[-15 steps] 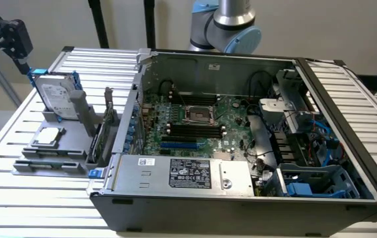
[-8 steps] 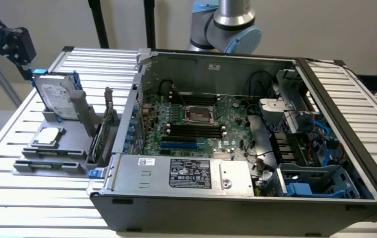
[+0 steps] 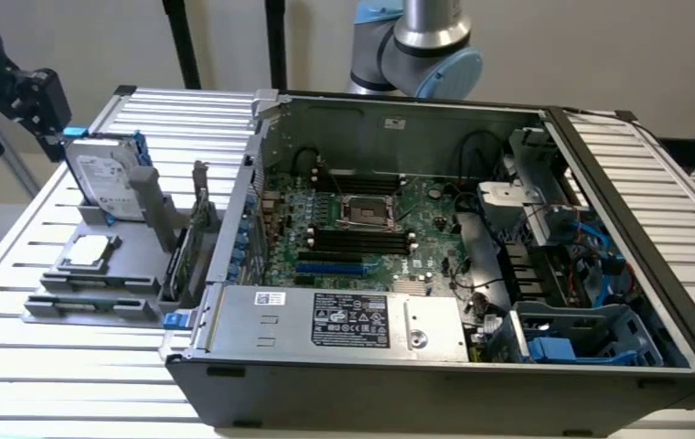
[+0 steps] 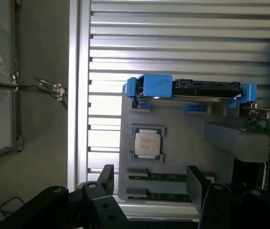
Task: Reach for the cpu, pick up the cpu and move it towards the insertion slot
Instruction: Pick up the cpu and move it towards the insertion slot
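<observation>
1x slatted metal table, everything sits on it.
1x open PC case, side panel off, internals exposed.
1x Universal Robots arm, grey with blue joint caps, standing behind the case.
1x motherboard on the case floor.
1x power supply along the near edge of the case. It carries one big black-and-white label and one small white sticker, neither readable.
1x grey holder on the table, outside the case on the exterior view's left.
1x hard drive standing on edge in the holder, in a blue bracket. It has a white label, text too small to read.
1x expansion card, green PCB, upright at the holder's case side.
2x memory sticks on edge in the holder's slots.
1x gripper above the holder. Both black fingers are spread wide with nothing between them, touching nothing.
1x insertion slot mid-board, silver frame with a dark centre, nothing seated in it. Long black memory slots run beside it and blue ones just past those; exact count unclear.
1x cpu lying flat in its own recess in the holder, between the hard drive and the memory sticks. Metal face up, printed lines on it, unreadable. It's well apart from the insertion slot and clear of the fingers.
</observation>
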Available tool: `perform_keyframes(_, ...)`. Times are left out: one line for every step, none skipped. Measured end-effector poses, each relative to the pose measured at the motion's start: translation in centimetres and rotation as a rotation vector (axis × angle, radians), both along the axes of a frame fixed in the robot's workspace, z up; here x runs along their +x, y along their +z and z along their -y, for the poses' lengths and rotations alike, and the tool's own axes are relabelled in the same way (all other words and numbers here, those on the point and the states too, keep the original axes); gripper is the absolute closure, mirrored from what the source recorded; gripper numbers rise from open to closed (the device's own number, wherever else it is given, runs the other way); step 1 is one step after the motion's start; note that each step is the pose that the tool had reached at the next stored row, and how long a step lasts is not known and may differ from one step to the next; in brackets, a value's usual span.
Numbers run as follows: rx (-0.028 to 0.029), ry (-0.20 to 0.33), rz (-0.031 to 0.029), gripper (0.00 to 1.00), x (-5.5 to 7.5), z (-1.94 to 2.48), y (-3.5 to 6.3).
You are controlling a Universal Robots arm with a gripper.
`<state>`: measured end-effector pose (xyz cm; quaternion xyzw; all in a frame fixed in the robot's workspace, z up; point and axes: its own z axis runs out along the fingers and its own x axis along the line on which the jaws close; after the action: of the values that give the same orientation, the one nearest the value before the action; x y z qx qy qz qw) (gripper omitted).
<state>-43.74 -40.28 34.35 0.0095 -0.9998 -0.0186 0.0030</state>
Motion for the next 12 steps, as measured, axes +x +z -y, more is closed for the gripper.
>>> perform_keyframes(0.0000,0.000,0.0002,0.29,0.0,0.08,-0.19)
perform_keyframes(0.0000,0.000,0.0000,0.29,0.1,0.15,-0.37)
perform_keyframes(0.0000,0.000,0.0001,0.29,0.1,0.22,-0.56)
perform_keyframes(0.0000,0.000,0.0000,0.29,0.1,0.27,-0.73)
perform_keyframes(0.0000,0.000,0.0000,0.29,0.2,0.32,-0.92)
perform_keyframes(0.0000,0.000,0.0000,0.29,0.2,0.37,-1.09)
perform_keyframes(0.0000,0.000,0.0000,0.29,0.3,0.39,-1.28)
perform_keyframes(0.0000,0.000,0.0001,0.29,0.3,0.41,-1.46)
perform_keyframes(0.0000,0.000,0.0000,0.29,0.4,0.43,-1.65)
perform_keyframes(0.0000,0.000,0.0001,0.29,0.5,0.45,-1.83)
perform_keyframes(0.0000,0.000,0.0000,0.29,0.5,0.47,-2.00)
perform_keyframes(0.0000,0.000,0.0000,0.29,0.6,0.48,-2.19)
